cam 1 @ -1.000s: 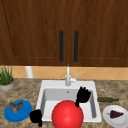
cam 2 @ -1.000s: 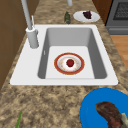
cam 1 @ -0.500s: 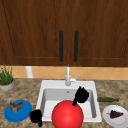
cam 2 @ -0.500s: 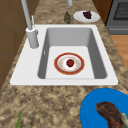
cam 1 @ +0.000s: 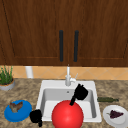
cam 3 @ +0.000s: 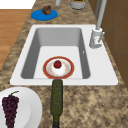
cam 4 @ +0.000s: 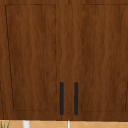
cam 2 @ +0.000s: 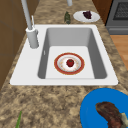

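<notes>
Right hand (cam 1: 80, 92) hangs over the sink (cam 1: 46, 86), fingers curled in, one finger poking down onto the top of the red ball (cam 1: 67, 115). Ball: plain glossy red sphere, at the sink's front edge, front view. Left hand (cam 1: 36, 116) at the sink's front-left corner, bunched into a fist, holding nothing. Red-rimmed plate (cam 2: 69, 63) with a small red fruit (cam 2: 70, 62) sits on the basin floor.

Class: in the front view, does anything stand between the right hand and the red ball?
Nothing visible does. The right hand hangs just above the red ball, in front of the sink, with no other object between them.
</notes>
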`<state>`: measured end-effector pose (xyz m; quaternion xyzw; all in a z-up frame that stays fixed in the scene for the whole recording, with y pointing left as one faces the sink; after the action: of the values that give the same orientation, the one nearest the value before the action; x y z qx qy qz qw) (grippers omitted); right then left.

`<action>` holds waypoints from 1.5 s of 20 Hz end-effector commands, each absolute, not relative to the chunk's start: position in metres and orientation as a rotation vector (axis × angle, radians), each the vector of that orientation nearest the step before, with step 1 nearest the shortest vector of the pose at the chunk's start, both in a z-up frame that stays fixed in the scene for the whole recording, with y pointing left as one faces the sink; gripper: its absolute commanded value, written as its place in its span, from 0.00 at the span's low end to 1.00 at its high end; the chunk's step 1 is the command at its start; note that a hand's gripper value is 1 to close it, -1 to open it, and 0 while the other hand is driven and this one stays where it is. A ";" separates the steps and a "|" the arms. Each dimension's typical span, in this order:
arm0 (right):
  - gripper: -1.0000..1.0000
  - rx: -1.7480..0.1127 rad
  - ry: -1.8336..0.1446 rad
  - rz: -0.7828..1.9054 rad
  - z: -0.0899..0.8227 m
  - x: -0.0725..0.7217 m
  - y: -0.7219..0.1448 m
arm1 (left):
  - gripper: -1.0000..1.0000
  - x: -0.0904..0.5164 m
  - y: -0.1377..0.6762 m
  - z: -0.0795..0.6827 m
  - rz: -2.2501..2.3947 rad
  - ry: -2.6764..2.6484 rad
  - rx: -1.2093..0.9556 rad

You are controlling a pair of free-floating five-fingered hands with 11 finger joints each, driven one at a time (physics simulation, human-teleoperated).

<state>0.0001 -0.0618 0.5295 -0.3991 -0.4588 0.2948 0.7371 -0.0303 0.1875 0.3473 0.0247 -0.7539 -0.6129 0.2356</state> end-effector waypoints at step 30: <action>0.00 -0.869 -1.085 0.074 0.606 -0.027 -0.042 | 0.50 -0.030 0.188 0.347 -1.681 -2.068 0.068</action>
<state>-0.0234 -0.0441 0.6002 -0.4160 -0.4930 0.0931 0.7584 -0.0303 0.1875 0.3473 0.0247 -0.7539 -0.6129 0.2356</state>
